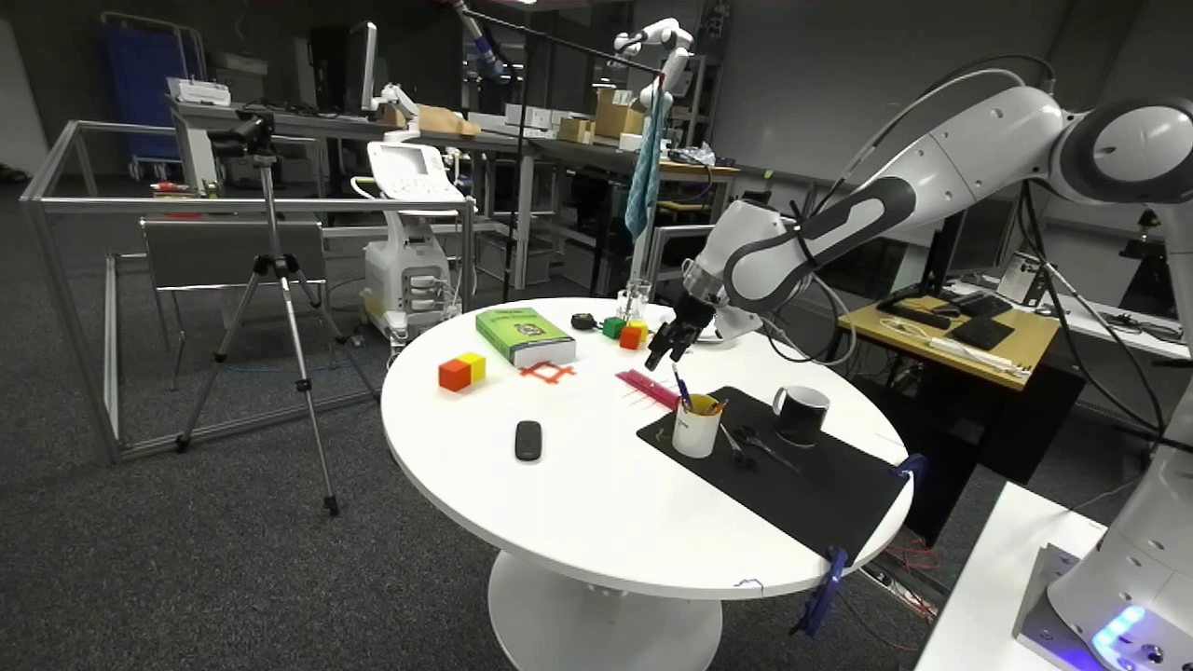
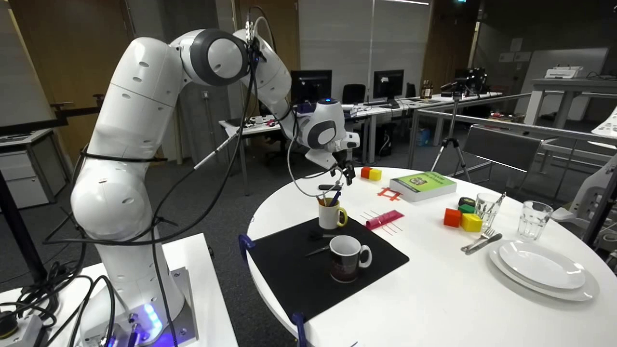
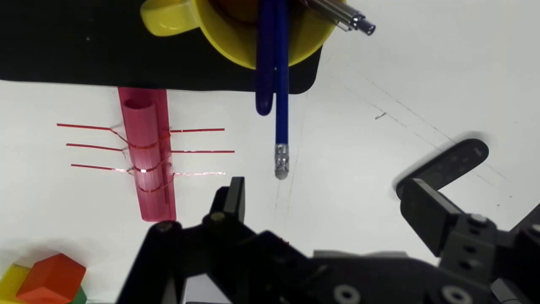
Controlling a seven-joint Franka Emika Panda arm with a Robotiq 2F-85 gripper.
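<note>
Gripper (image 3: 325, 196) hung, fingers (image 3: 234, 198) spread, near blue pencil (image 3: 282, 105); sideways bump risked tipping yellow-lined mug (image 2: 329, 218) by corner of black mat (image 2: 299, 279).

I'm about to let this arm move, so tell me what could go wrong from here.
The open black claw could bump the slim blue pencil with a metal-banded eraser, which juts toward it in the wrist view.
Such a bump might also tip the round white ceramic mug with a yellow lining that holds the pencil.
If lowered, the claw might nudge the black oblong object with rounded ends, which it partly hides in the wrist view.
</note>
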